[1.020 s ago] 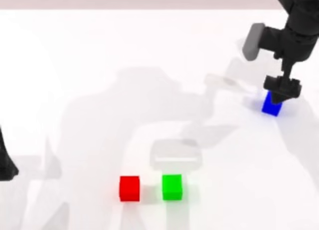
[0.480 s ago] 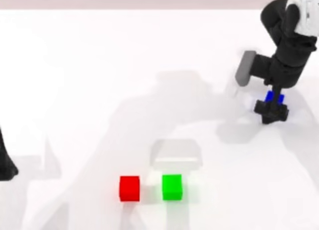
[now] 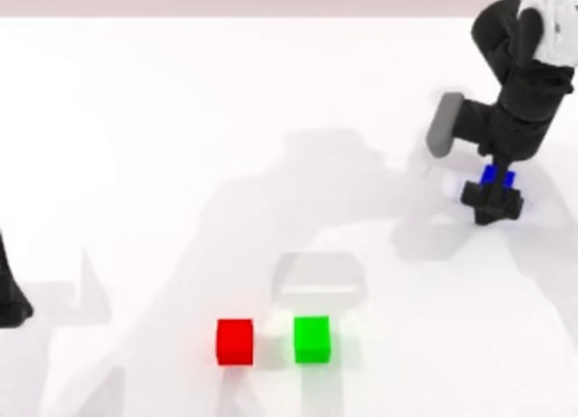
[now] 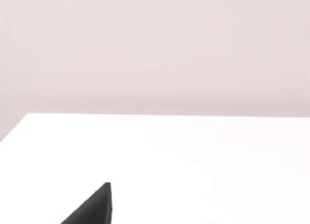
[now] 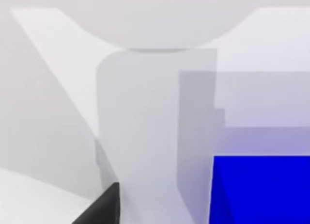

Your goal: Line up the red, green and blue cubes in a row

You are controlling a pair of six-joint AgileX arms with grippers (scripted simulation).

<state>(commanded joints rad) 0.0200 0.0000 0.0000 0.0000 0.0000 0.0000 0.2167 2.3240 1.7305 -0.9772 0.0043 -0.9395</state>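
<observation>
The red cube [image 3: 235,341] and the green cube [image 3: 312,338] sit side by side near the front of the table, a small gap between them. The blue cube [image 3: 498,175] is far off at the right, mostly covered by my right gripper [image 3: 492,199], which is down over it. In the right wrist view the blue cube [image 5: 261,192] fills one corner, and one dark fingertip [image 5: 104,207] stands well apart from it, so the jaws are open. My left arm [image 3: 11,300] is parked at the left edge, with one fingertip [image 4: 97,207] showing.
The white table [image 3: 181,164] carries only soft shadows. Its back edge [image 3: 271,18] runs along the top of the top view.
One second ago the right gripper hung behind the blue cube. It has since swung round and come down over it, then held still. The cubes have not moved.
</observation>
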